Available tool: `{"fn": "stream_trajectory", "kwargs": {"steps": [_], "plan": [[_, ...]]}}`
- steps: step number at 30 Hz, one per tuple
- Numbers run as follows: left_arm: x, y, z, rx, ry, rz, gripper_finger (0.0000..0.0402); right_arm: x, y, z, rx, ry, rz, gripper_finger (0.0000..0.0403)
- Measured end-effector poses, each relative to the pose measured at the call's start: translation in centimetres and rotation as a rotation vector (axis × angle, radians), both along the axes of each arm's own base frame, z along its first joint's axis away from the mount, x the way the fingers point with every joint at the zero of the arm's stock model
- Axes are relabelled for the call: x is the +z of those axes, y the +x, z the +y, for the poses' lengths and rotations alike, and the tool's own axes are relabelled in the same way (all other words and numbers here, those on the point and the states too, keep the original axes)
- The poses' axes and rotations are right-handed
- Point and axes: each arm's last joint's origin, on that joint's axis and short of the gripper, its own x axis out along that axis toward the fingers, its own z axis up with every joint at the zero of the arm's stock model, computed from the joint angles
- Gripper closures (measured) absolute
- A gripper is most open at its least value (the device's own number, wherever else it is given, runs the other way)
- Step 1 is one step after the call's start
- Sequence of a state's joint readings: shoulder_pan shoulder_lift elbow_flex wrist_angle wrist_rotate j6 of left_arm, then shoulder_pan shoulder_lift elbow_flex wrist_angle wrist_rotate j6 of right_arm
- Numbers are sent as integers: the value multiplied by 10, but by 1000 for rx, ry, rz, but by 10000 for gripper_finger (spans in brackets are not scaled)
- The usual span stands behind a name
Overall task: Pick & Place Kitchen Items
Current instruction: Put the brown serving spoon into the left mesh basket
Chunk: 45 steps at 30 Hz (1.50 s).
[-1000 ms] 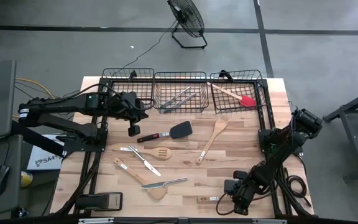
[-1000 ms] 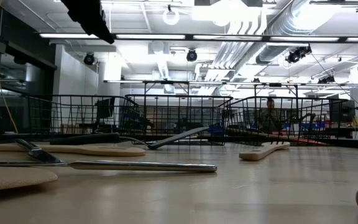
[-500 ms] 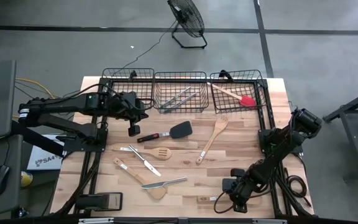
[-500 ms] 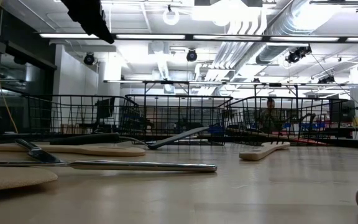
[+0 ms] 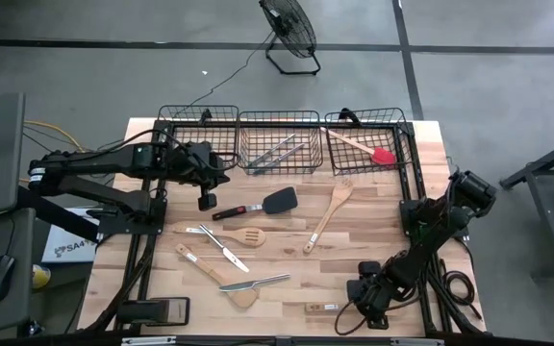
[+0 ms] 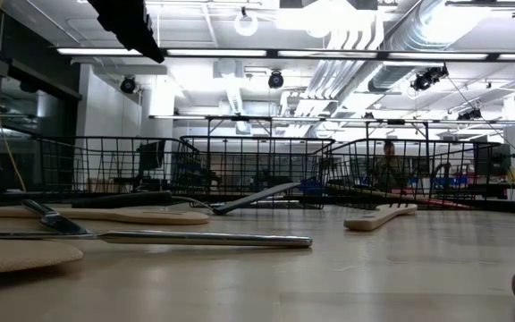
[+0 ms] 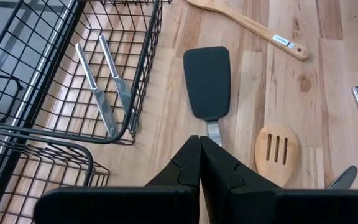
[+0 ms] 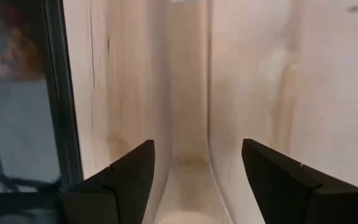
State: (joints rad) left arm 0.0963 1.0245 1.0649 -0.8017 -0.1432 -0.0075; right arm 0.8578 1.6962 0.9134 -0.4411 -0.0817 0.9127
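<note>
Kitchen items lie spread over the wooden table [image 5: 392, 240]: a black turner [image 5: 269, 203], a wooden spoon [image 5: 328, 215], a slotted wooden spatula [image 5: 224, 234], metal knives [image 5: 223, 247] and a short wooden utensil [image 5: 317, 308] by the near edge. My right gripper [image 8: 197, 158] is open and points down over that utensil. Its fingers stand on either side of the light wooden handle [image 8: 188, 112], apart from it. My left gripper [image 7: 199, 163] is shut and hangs above the table, just short of the turner's head [image 7: 207, 81].
Three black wire baskets stand along the far edge. The left one [image 5: 198, 127] shows nothing inside, the middle one [image 5: 279, 144] holds metal knives [image 7: 104, 87], and the right one [image 5: 365, 142] holds a red-headed spatula [image 5: 381, 155]. The near table edge lies close beside my right gripper.
My right gripper has turned a little about its own line over the short wooden utensil near the front edge, staying roughly in place. The utensils lie where they were.
</note>
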Motion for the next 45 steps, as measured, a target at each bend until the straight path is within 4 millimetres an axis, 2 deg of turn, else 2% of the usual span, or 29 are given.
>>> {"fn": "stream_trajectory", "kwargs": {"steps": [11,18,23,29,36,45], "plan": [[0,0,0,-1,2,1,402,-13,-1,4,76,-108,-55,196],[0,0,0,3,5,1,402,-28,1,8,247,-238,-143,199],[0,0,0,4,6,1,402,-31,-1,4,313,-361,-187,199],[0,0,0,4,7,2,402,-32,0,-1,222,-391,-158,199],[0,0,1,6,9,2,402,-32,0,-3,-81,-344,-121,214],[0,0,1,6,8,1,402,-32,-1,-2,-103,-328,-107,269]]}}
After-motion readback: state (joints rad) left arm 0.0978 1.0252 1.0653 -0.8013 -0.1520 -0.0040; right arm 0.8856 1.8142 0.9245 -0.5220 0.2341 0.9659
